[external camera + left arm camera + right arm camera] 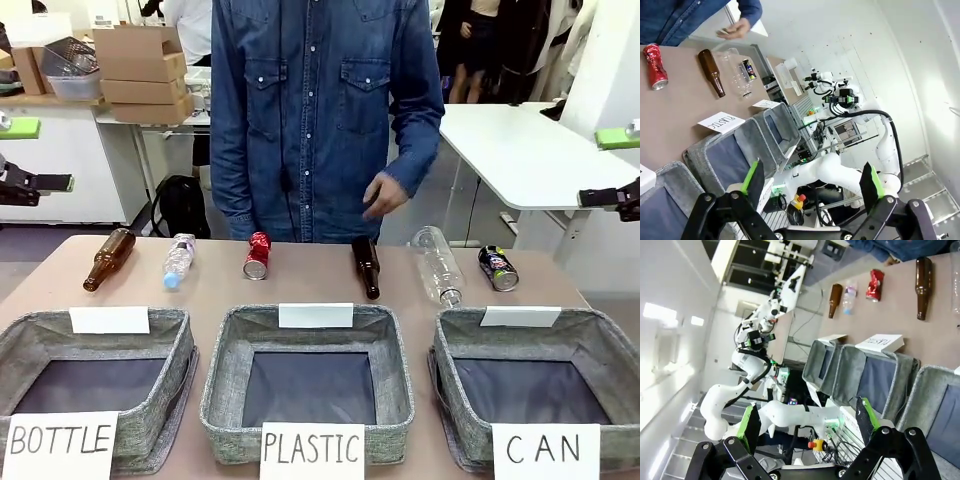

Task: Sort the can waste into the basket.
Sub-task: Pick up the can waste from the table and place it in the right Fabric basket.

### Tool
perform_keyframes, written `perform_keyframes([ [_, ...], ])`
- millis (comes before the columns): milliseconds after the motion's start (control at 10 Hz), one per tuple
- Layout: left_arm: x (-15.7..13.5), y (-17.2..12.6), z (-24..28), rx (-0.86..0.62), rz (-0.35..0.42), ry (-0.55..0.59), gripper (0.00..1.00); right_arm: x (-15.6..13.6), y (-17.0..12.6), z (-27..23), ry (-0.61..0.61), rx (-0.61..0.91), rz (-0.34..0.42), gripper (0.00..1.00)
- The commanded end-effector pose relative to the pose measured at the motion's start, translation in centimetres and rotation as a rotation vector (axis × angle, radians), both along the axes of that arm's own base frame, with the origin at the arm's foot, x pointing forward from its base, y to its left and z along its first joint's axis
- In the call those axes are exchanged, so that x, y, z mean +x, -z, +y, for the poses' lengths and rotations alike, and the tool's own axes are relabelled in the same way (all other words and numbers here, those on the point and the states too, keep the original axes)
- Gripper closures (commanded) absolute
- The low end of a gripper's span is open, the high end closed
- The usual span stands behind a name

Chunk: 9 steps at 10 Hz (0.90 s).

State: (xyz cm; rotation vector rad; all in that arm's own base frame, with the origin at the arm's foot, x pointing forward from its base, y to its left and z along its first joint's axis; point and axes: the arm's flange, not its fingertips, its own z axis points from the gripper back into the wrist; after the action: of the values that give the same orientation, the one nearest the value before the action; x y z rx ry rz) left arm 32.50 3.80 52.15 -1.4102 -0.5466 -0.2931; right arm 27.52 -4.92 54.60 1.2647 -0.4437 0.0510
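Red crushed can (257,255) is laid mid-frame, dark blue-green crushed can (498,268) just above the grey woven "CAN" basket (590,325); left gripper (813,172) and right gripper (807,410) are held wide open, empty.

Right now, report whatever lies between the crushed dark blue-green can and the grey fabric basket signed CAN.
Nothing visible does. The crushed dark blue-green can lies just beyond the far rim of the grey fabric basket signed CAN, with bare table between. The clear plastic bottle lies beside it, off that path.

Front camera looks across the table (320,285); rolled wrist cameras overlook it.
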Motion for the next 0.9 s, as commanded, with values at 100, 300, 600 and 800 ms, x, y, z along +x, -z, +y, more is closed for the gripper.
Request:
perform_keyframes([
  [100, 0.3, -0.3, 0.0, -0.018, -0.030, 0.007, 0.00, 1.4, -0.1, 1.4, 0.082, -0.235, 0.027, 0.00],
  [300, 0.3, -0.3, 0.0, -0.018, -0.030, 0.007, 0.00, 2.4, -0.2, 2.1, 0.255, -0.655, 0.100, 0.00],
  [600, 0.3, -0.3, 0.0, -0.018, -0.030, 0.007, 0.00, 1.1, -1.0, 1.7, 0.257, -0.764, 0.080, 0.00],
  [800, 0.3, -0.3, 0.0, -0.018, -0.030, 0.007, 0.00, -1.5, -1.8, 2.1, -0.300, -0.333, -0.069, 0.00],
])
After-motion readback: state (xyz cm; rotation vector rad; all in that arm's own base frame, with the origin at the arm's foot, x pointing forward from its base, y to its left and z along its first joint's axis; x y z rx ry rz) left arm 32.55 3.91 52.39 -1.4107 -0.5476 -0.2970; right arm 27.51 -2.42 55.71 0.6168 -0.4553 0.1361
